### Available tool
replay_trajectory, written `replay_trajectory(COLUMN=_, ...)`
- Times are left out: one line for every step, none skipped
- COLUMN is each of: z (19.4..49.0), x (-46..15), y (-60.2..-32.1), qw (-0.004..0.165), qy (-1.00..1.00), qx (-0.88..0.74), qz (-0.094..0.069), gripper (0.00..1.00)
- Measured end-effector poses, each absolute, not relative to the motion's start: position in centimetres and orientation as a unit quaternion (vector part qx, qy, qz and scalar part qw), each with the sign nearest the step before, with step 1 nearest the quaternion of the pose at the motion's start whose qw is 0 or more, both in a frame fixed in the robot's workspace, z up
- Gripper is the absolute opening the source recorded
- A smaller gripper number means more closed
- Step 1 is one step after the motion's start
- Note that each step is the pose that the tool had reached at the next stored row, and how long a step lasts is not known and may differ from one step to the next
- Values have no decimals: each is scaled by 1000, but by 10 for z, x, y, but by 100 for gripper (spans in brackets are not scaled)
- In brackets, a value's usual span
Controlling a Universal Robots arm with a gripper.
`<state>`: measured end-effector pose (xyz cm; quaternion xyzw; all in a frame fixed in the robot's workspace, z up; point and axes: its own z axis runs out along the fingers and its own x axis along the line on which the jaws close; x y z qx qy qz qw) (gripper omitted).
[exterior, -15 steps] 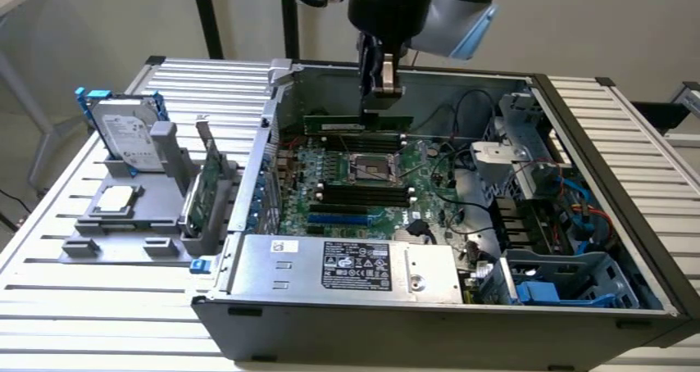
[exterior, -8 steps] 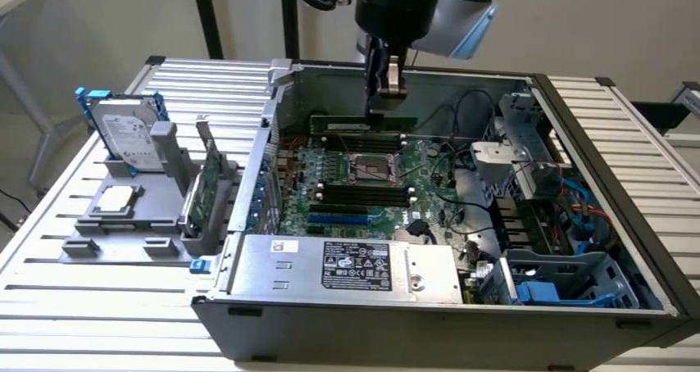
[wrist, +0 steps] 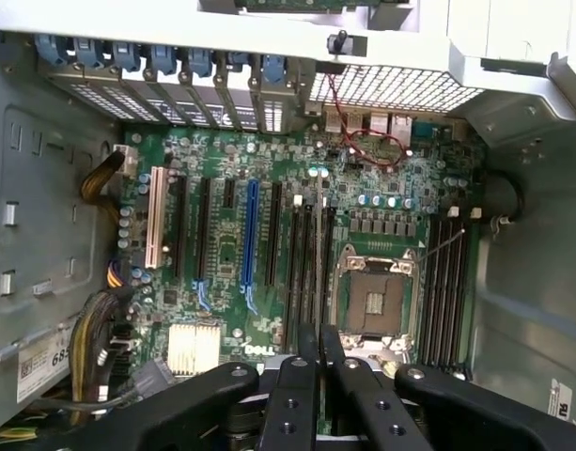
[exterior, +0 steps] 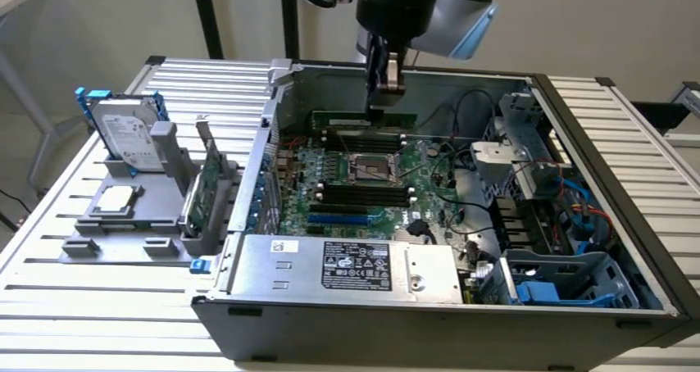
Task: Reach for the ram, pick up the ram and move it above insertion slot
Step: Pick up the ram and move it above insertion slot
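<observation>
Above the open grey metal computer case point(exterior: 612, 224), upper centre of the exterior frame, your black gripper point(exterior: 376, 102) hangs with its jaws drawn narrow on the top edge of the ram point(exterior: 365, 119), a thin, long green circuit-board stick. The stick hangs level and edge-down, its length running across the frame, an attitude that suits a card meant to drop edgewise into a socket.

Below it lies the green motherboard point(exterior: 427, 193). Long black socket strips sit on both sides of the square silver processor socket point(exterior: 371, 168), which lies open. The insertion slot point(exterior: 344, 133) looks to be among the near bank, just beneath the stick. You cannot tell from this angle whether the card is lined up with one strip.

From the wrist camera the black fingers point(wrist: 297, 395) nearly touch at the lower edge. Past them you look straight down on the board and its parallel black strips point(wrist: 308, 263).

Left of the case in the exterior frame, the grey ribbed worktop point(exterior: 65, 224) carries a grey fixture point(exterior: 147, 216) that stands a silver boxy hard drive point(exterior: 126, 134) and a green expansion card point(exterior: 208, 193) upright, likely for an easy grasp from above.
</observation>
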<state>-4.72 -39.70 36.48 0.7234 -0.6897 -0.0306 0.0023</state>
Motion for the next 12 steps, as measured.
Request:
replay_trajectory(z=364, x=-47, y=-395, qw=2, qy=-690, qx=723, qz=-31, gripper=13)
replay_trajectory(z=364, x=-47, y=-394, qw=2, qy=-691, qx=722, qz=-31, gripper=13)
replay_trajectory(z=364, x=-47, y=-392, qw=2, qy=-692, qx=721, qz=-31, gripper=13)
replay_trajectory(z=363, x=-47, y=-390, qw=2, qy=-692, qx=721, qz=-31, gripper=13)
replay_trajectory(z=363, x=-47, y=-388, qw=2, qy=-693, qx=720, qz=-31, gripper=13)
replay_trajectory(z=363, x=-46, y=-386, qw=2, qy=-693, qx=720, qz=-31, gripper=13)
replay_trajectory(z=362, x=-46, y=-384, qw=2, qy=-694, qx=719, qz=-31, gripper=13)
replay_trajectory(z=362, x=-46, y=-382, qw=2, qy=-694, qx=719, qz=-31, gripper=13)
replay_trajectory(z=362, x=-46, y=-379, qw=2, qy=-694, qx=719, qz=-31, gripper=13)
replay_trajectory(z=362, x=-46, y=-377, qw=2, qy=-694, qx=719, qz=-31, gripper=13)
replay_trajectory(z=362, x=-46, y=-376, qw=2, qy=-695, qx=719, qz=-31, gripper=13)
replay_trajectory(z=362, x=-46, y=-376, qw=2, qy=-694, qx=719, qz=-31, gripper=13)
